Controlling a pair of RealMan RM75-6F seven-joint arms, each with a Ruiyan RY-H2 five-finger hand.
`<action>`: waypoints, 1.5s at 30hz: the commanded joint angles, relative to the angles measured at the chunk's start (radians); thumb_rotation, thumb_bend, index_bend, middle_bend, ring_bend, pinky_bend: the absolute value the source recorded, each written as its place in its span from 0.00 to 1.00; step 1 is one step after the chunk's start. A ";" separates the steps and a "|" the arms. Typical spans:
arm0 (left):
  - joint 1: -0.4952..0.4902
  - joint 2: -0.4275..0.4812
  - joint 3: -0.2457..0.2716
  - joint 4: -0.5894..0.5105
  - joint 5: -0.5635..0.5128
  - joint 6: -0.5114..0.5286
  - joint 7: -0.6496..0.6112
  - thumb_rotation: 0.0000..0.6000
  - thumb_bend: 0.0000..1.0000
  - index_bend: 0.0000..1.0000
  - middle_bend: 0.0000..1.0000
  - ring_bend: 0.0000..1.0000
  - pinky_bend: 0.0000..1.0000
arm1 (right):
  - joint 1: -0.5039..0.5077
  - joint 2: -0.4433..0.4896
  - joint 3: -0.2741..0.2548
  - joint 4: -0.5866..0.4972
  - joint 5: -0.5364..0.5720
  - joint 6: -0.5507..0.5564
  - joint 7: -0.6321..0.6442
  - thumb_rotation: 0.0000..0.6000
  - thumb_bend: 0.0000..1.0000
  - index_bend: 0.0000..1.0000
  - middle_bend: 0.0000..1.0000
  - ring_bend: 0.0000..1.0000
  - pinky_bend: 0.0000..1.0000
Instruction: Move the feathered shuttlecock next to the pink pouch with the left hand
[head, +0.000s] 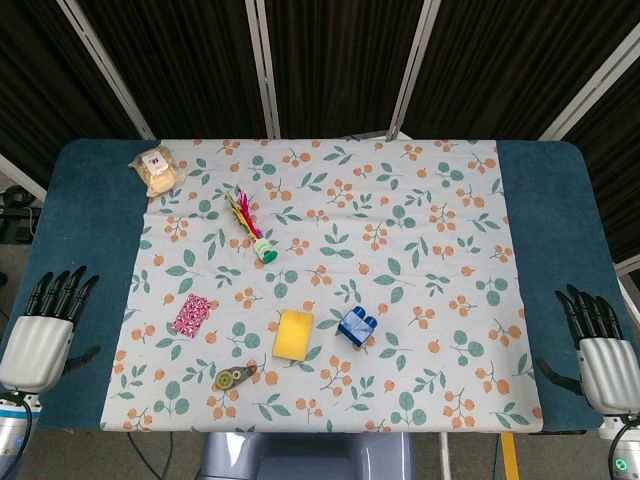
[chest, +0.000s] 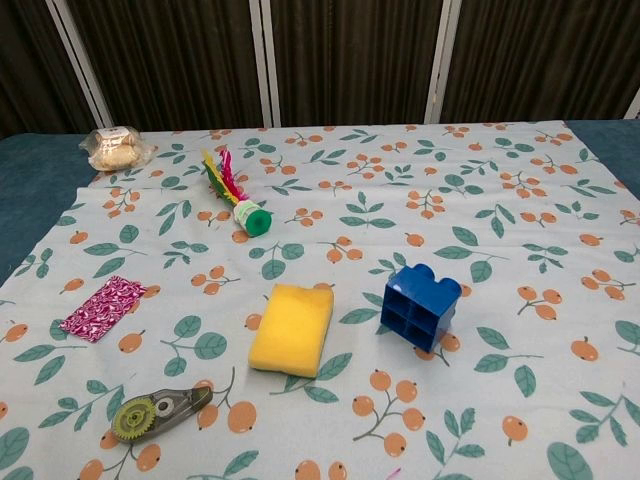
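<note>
The feathered shuttlecock (head: 252, 229) (chest: 235, 196) lies on the patterned cloth left of centre, its red and yellow feathers pointing to the far side and its green base nearer me. The pink pouch (head: 191, 314) (chest: 102, 307) lies flat toward the front left. My left hand (head: 45, 330) rests at the table's left edge, fingers apart, holding nothing, well clear of both. My right hand (head: 600, 347) rests at the right edge, also with its fingers spread and nothing in them. Neither hand shows in the chest view.
A yellow sponge (head: 293, 333) (chest: 292, 327) and a blue toy block (head: 357, 326) (chest: 421, 305) lie near the front centre. A correction tape roller (head: 235, 377) (chest: 158, 412) lies front left. A wrapped bun (head: 157, 169) (chest: 113, 148) sits at the far left corner.
</note>
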 joint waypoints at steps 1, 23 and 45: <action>0.002 0.001 -0.002 -0.002 -0.001 -0.004 -0.002 1.00 0.14 0.04 0.00 0.00 0.00 | 0.000 0.000 0.000 -0.001 0.000 0.001 -0.001 1.00 0.10 0.05 0.00 0.00 0.00; -0.257 -0.069 -0.240 0.031 -0.253 -0.326 0.088 1.00 0.28 0.34 0.00 0.00 0.00 | 0.001 0.015 -0.004 -0.021 0.015 -0.020 0.011 1.00 0.10 0.05 0.00 0.00 0.00; -0.708 -0.450 -0.329 0.683 -0.437 -0.704 0.345 1.00 0.29 0.43 0.00 0.00 0.00 | -0.004 0.062 -0.005 -0.057 0.055 -0.052 0.071 1.00 0.10 0.05 0.00 0.00 0.00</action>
